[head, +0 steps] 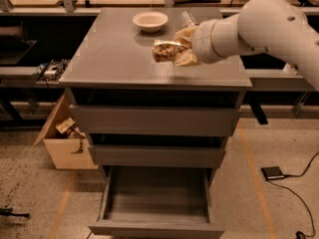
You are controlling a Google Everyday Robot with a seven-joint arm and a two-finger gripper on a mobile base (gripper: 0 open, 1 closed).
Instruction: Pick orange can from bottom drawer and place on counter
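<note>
My gripper (pixel 175 49) is shut on the orange can (pixel 166 51), a shiny gold-orange can with dark print, held sideways just above the counter (pixel 114 59). The white arm reaches in from the right. The gripper's tan fingers (pixel 185 34) wrap the can's right end. The bottom drawer (pixel 155 203) is pulled open below and its inside shows nothing in it.
A white bowl (pixel 150 20) stands at the back of the counter. A clear plastic bottle (pixel 188 18) lies behind the arm, mostly hidden. A cardboard box (pixel 67 141) sits on the floor at the left. A small black box with a cable (pixel 273 173) lies at the right.
</note>
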